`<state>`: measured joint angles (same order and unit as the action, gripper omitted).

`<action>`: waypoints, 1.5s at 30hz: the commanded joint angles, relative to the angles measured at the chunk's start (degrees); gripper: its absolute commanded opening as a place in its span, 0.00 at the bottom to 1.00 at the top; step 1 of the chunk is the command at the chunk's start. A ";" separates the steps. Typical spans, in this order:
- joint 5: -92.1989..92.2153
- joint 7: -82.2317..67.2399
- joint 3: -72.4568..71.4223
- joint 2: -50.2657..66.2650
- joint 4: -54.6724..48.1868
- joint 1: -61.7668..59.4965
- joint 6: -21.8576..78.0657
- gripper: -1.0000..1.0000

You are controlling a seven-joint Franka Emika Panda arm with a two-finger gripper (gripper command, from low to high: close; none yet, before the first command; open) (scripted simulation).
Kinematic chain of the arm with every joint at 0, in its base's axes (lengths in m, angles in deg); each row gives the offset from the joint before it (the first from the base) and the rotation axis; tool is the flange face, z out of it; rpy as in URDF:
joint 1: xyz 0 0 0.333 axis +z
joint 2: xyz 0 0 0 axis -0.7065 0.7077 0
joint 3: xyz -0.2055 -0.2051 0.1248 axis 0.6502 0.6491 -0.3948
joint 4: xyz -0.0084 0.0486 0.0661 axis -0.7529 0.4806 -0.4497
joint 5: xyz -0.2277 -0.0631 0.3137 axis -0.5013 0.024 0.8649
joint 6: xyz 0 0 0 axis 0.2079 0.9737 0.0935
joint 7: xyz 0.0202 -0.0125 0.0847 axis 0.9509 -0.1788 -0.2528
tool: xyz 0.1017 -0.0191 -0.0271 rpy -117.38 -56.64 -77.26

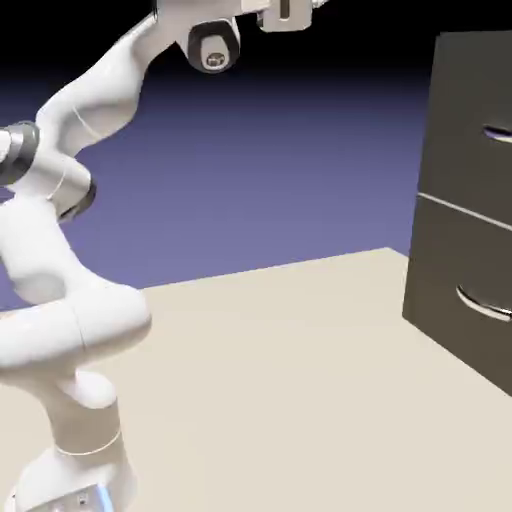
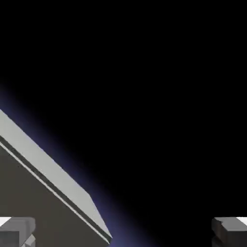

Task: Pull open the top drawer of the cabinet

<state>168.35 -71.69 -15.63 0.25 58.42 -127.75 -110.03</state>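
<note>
The cabinet [image 1: 438, 212] stands at the right of the exterior view, tall and dark grey-brown. Its top drawer [image 1: 468, 120] sits flush with the front, and its curved silver handle [image 1: 497, 135] is partly cut off by the picture's edge. My arm's hand [image 1: 285, 12] is high at the top edge, left of the cabinet and well clear of it, with its fingers out of frame. In the hand view my gripper [image 2: 123, 234] is open, its fingertips [image 2: 17, 231] wide apart with nothing between them. A slanted corner of the cabinet [image 2: 48, 171] fills the lower left there.
The lower drawer [image 1: 455, 290], with its own silver handle [image 1: 485, 303], lies under the top one. The beige table [image 1: 280, 380] stretches between the robot's base [image 1: 80, 470] and the cabinet. Most of the hand view is black.
</note>
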 commanded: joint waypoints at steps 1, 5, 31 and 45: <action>2.34 -2.23 -1.12 -0.84 -1.33 -2.08 0.46 0.50; 11.69 -11.12 -5.59 -4.21 -6.63 -10.39 2.29 0.50; 49.66 -42.99 -24.51 -18.48 -44.03 -55.45 5.42 0.50; 52.36 -48.15 -23.98 -19.67 -30.53 -47.32 10.28 0.00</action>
<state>220.61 -119.78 -39.61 -19.41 27.90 -175.07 -99.71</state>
